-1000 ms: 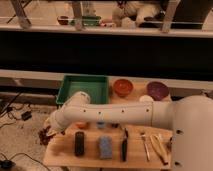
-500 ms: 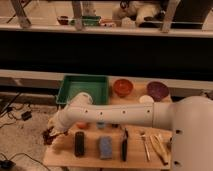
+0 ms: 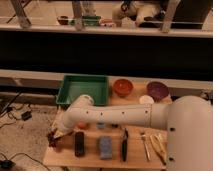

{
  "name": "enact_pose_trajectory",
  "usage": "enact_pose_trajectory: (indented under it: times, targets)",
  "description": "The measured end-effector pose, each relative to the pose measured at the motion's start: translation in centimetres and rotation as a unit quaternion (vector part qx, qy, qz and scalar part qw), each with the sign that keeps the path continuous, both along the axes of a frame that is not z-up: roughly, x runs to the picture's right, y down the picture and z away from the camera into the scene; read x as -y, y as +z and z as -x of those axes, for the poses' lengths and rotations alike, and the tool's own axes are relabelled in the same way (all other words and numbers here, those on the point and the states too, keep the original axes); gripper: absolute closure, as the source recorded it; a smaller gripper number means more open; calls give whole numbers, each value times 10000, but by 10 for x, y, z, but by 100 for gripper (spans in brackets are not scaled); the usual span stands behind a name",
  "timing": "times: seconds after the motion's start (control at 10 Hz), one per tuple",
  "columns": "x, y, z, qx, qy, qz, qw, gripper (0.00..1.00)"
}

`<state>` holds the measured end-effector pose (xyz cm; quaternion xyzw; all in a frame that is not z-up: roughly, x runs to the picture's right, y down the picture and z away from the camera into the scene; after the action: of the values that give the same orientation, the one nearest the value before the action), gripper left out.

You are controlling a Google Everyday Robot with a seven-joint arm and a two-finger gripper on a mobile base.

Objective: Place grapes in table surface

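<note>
My gripper (image 3: 55,135) is at the end of the white arm, reaching left across the table surface (image 3: 64,157) to its left front edge. It is shut on the grapes (image 3: 51,142), a small dark red-purple bunch that hangs from it at the table's left rim. Whether the bunch touches the wood I cannot tell. The arm covers the middle strip of the tabletop.
A black block (image 3: 79,143), a blue sponge (image 3: 105,147), a black-handled tool (image 3: 124,145) and wooden utensils (image 3: 152,146) lie along the front. Behind the arm stand a green tray (image 3: 84,89), an orange bowl (image 3: 122,87) and a purple bowl (image 3: 157,90). An orange fruit (image 3: 82,126) peeks from under the arm.
The gripper with the grapes has come down a little at the table's left edge. Nothing else has moved.
</note>
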<state>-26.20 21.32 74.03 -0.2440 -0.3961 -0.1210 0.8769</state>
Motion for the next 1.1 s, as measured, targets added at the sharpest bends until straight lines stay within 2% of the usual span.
enact_pose_trajectory:
  times: [0.4, 0.9, 1.1]
  targets:
    - [-30, 13, 3, -86, -237, 338, 9991, 100]
    - [-49, 24, -2, -255, -316, 658, 9970, 100]
    - [-50, 24, -3, -261, -324, 664, 9969, 97]
